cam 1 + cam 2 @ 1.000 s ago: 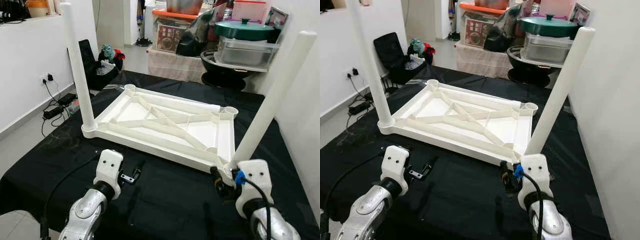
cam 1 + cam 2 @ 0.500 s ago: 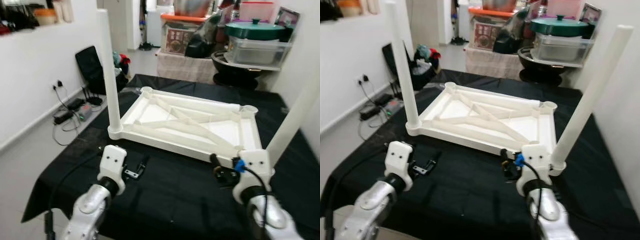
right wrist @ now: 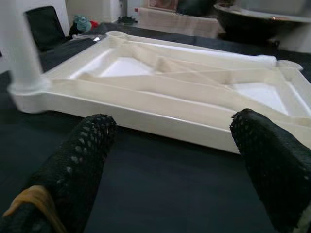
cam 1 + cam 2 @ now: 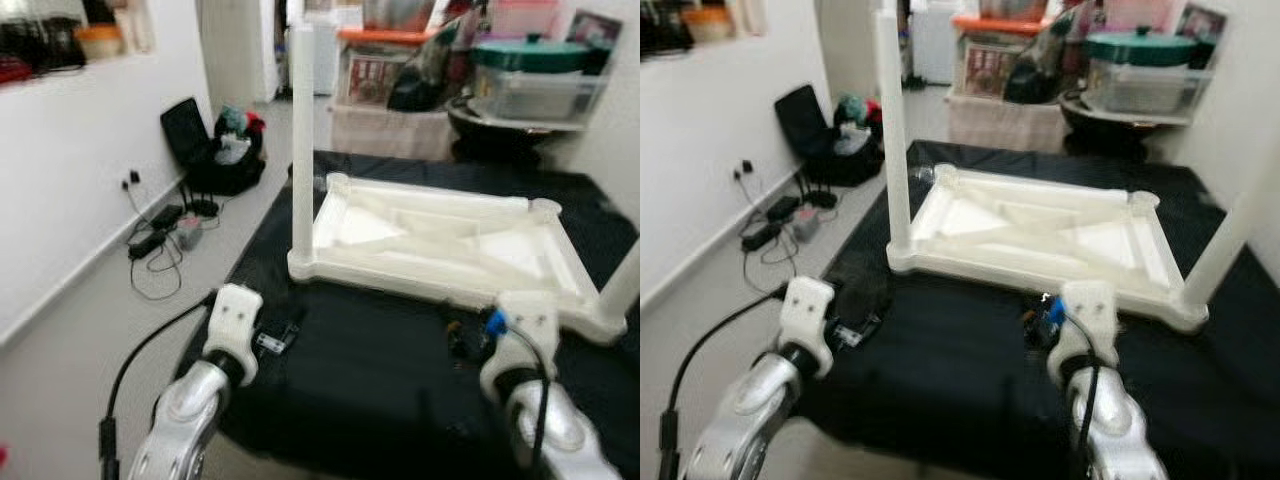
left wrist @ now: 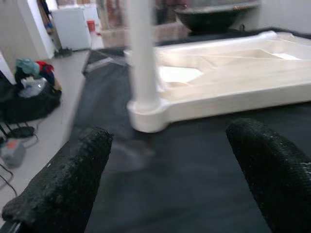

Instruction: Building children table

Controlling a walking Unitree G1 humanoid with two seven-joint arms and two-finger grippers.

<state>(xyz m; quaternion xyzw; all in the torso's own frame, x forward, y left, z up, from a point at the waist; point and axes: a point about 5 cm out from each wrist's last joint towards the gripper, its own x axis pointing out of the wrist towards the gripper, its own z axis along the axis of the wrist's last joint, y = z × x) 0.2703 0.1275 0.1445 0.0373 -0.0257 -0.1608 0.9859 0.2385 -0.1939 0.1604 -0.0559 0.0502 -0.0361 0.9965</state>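
White table top (image 4: 440, 240), a plastic piece for a children's table, lies upside down on the tabletop (image 4: 380, 380), which has a black cloth over it. Its ribs face up. It sits toward the far edge of the tabletop, with bare black cloth between it and the near edge.

One white leg (image 4: 302, 130) stands straight up in the near left corner of the plastic piece. Another white leg (image 4: 1228, 245) stands at the near right corner, and the head views cut off its top. The head views are a bit blurry.

Both grippers hang low over the near part of the tabletop and touch nothing. The left gripper (image 4: 275, 335) is near the left edge of the tabletop. The right gripper (image 4: 465, 340) is just in front of the near long side of the plastic piece.

The head views are too fuzzy to show the jaws well. The wrist views show them close up. In the left wrist view, the left gripper's two black fingers (image 5: 63, 189) are wide apart, and the corner with the standing leg is between them, farther off. In the right wrist view, the right gripper's jaws are wide apart too, and the long side of the plastic piece runs across behind them.

The head views also show the room: a floor (image 4: 90, 330) with cables (image 4: 160, 240) by a white wall, a black bag (image 4: 205, 150), and boxes and pots (image 4: 530, 80) behind the tabletop.
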